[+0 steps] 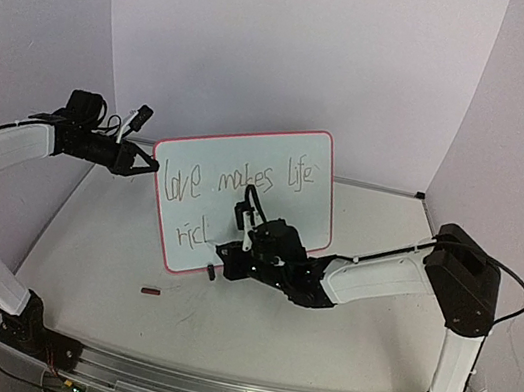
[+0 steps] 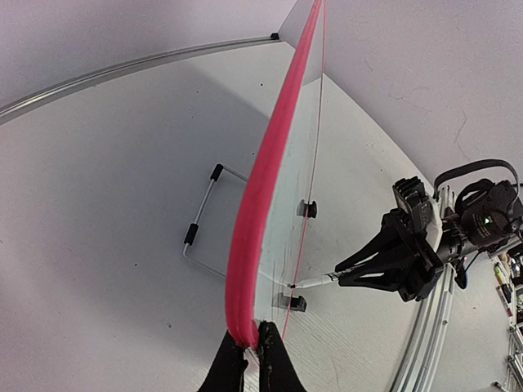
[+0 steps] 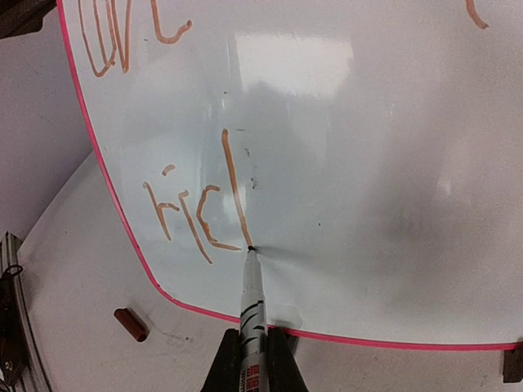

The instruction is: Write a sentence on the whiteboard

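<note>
While clamping the right pincer on the marker, press its tip lightly at the foot of the h stem, arch over to finish "rich" in the sentence on the whiteboard, standing on the worktop, braced by left pincer pinching its frame.

left end effector clamped shut, raised; right end effector clamped shut, lower.
</note>
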`<state>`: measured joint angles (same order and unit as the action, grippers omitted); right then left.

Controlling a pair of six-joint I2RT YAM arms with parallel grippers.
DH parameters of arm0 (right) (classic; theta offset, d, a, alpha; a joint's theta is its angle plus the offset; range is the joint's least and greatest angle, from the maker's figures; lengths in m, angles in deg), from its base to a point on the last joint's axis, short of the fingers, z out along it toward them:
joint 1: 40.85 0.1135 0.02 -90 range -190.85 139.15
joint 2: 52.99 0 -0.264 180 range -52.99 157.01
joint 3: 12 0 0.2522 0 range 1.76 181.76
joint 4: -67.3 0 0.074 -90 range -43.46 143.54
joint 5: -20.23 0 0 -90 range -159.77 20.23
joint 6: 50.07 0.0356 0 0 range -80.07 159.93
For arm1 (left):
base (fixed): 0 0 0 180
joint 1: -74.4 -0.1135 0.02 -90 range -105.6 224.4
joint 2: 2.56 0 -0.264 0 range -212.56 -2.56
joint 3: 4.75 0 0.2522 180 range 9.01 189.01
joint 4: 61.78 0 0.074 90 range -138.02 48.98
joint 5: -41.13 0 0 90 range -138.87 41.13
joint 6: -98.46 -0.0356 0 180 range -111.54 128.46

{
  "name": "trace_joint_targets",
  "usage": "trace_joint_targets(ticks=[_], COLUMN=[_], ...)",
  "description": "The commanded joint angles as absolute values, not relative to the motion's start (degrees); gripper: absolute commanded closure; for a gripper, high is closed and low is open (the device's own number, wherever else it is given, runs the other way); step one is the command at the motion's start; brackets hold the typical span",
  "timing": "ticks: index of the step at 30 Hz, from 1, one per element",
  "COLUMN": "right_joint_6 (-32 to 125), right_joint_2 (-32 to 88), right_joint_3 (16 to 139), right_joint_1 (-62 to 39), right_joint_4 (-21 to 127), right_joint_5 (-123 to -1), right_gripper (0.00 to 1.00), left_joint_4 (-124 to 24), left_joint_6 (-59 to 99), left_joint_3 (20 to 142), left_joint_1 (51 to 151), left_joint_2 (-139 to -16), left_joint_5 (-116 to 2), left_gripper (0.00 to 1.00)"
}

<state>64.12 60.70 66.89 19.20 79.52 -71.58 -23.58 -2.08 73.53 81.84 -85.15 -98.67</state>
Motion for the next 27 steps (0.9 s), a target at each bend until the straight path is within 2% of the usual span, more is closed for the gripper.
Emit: trace_joint_targets(ticks=[1, 27], right_joint_6=[65.1, 63.2], right_joint_2=[61.2, 59.6], right_joint_3=[66.3, 70.0], right_joint_1=[18.9, 18.8], right_joint_4=[79.3, 82.0], right_joint_5=[-72.2, -73.1], right_gripper=[1.0, 1.0], left_joint_4=[-21.1, -21.2], left_joint_6=[-6.1, -6.1], left_joint_3=[74.4, 74.4], left_joint_1=[82.9, 82.9], left_joint_2=[-86.1, -86.3], left_joint_5=[-95.4, -95.5], left_gripper=[1.0, 1.0])
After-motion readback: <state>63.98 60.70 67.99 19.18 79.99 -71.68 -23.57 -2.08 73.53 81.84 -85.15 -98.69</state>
